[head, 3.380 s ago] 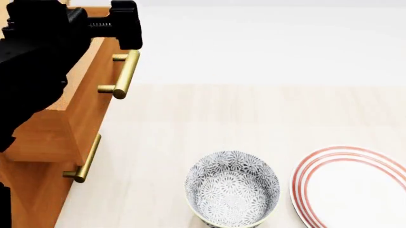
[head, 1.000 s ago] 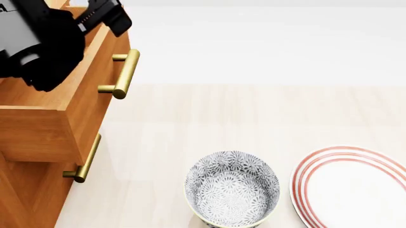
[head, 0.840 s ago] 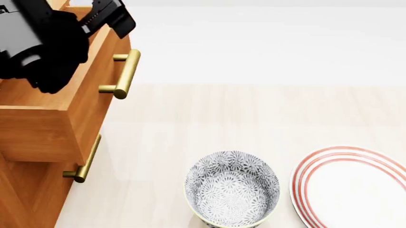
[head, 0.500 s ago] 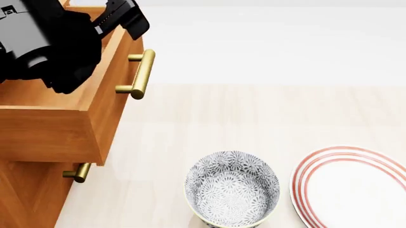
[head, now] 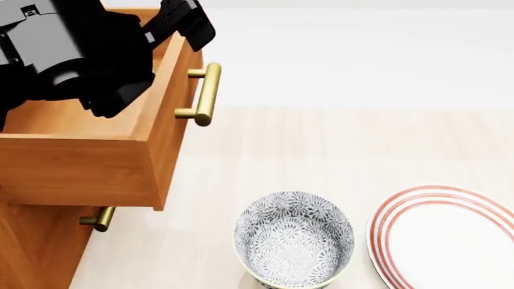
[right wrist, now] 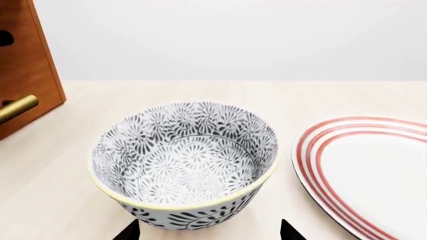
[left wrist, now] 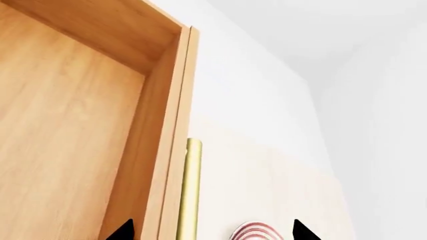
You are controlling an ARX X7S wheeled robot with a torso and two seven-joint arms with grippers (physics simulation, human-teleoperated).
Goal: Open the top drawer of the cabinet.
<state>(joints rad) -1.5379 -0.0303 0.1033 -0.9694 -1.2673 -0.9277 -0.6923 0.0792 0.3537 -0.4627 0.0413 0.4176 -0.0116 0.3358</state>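
Drawer status: we see the top drawer (head: 120, 162) pulled out from the cabinet (head: 36, 247) at the bench's (head: 337, 144) left edge. Left gripper (head: 189, 27) spread over the drawer's front edge; right gripper (right wrist: 208, 231) spread beside the bowl (head: 294, 238).

floral grey bowl (head: 294, 243), red-ringed plate (head: 446, 236)

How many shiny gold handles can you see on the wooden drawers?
2. One brass bar handle is on the pulled-out top drawer; another brass bar handle peeks from beneath it. Lower ones may be hidden.
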